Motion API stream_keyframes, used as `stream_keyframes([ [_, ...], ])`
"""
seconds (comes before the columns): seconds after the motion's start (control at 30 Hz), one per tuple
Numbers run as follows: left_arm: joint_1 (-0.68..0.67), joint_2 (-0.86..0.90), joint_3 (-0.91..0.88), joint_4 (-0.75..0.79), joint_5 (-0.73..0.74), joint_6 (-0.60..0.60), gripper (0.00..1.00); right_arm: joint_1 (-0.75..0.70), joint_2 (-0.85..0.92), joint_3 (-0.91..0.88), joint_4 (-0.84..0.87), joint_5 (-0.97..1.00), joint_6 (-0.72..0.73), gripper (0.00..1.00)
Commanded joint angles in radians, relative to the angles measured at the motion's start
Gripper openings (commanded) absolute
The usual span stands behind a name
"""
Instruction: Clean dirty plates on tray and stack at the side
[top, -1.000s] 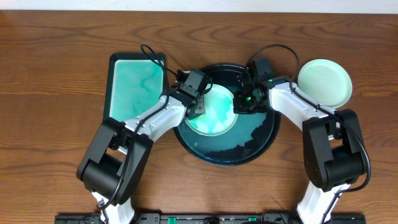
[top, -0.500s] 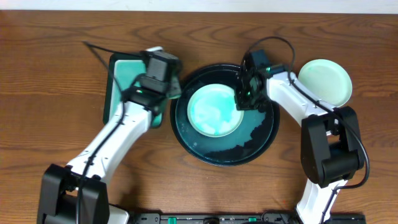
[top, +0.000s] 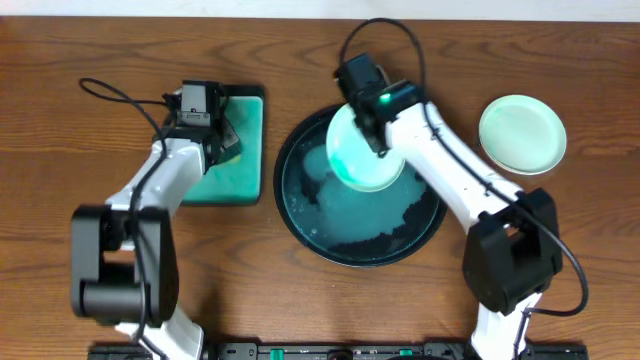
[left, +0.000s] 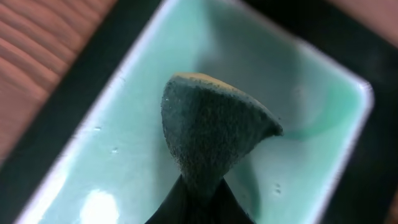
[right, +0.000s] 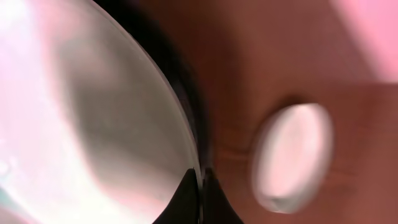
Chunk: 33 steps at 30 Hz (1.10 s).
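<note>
- Jaws of the left gripper are closed to a narrow gap on the bottom of a dark green rough-textured sponge. The sponge flares out wide above the pinch point.
- The sponge hangs over a rectangular teal tray with a dark rim. The left wrist view does not show whether the sponge touches the tray floor.
- In the overhead view, the left gripper sits at the upper left of the frame, over the upper left part of the rectangular teal tray.
- Jaws of the right gripper are nearly shut, clamped on the thin rim of a small round white plate with a teal tint.
- The held plate lies over the upper half of a large round black tray at the centre of the frame. Its face is turned toward the overhead camera.
- The floor of the black tray carries a pale teal film. Dark patches lie along its lower right part.
- A second small round pale green plate lies flat on the brown wooden table at the upper right of the frame, well apart from the black tray.
- The right wrist view shows this second plate blurred, to the right of the held rim.
</note>
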Motion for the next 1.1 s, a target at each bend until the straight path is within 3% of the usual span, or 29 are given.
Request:
stream_keyframes([
  [0.0,0.007,0.031,-0.004,0.021,0.02,-0.009,0.07,0.092,-0.005,0.021,0.011,0.447,-0.136,0.01],
  [0.07,0.007,0.031,-0.004,0.026,0.019,-0.008,0.07,0.129,-0.005,0.021,0.029,0.533,-0.202,0.01],
  [0.17,0.007,0.031,-0.004,0.04,-0.002,-0.008,0.17,0.181,-0.005,0.021,0.077,0.632,-0.359,0.01],
  [0.27,0.007,0.031,-0.004,0.039,-0.06,0.0,0.17,0.217,-0.005,0.021,0.127,0.71,-0.461,0.01],
  [0.33,0.007,0.031,-0.004,0.038,-0.077,0.004,0.25,0.239,-0.005,0.021,0.166,0.753,-0.513,0.01],
  [0.4,0.007,0.031,-0.004,0.038,-0.078,0.003,0.41,0.256,-0.005,0.021,0.21,0.773,-0.572,0.01],
  [0.43,0.007,0.031,-0.004,0.039,-0.078,0.004,0.56,0.266,-0.005,0.021,0.235,0.773,-0.613,0.01],
  [0.5,0.007,0.028,-0.003,0.039,-0.078,0.003,0.65,0.275,-0.005,0.021,0.249,0.776,-0.645,0.01],
  [0.83,0.007,-0.062,-0.003,0.009,-0.078,0.003,0.72,0.291,-0.005,0.021,0.273,0.809,-0.717,0.01],
  [0.9,0.007,-0.075,-0.003,0.01,-0.079,0.003,0.77,0.295,-0.005,0.021,0.273,0.823,-0.717,0.01],
  [1.07,0.007,-0.075,-0.004,0.0,-0.078,0.003,0.78,0.299,-0.005,0.021,0.281,0.815,-0.686,0.01],
])
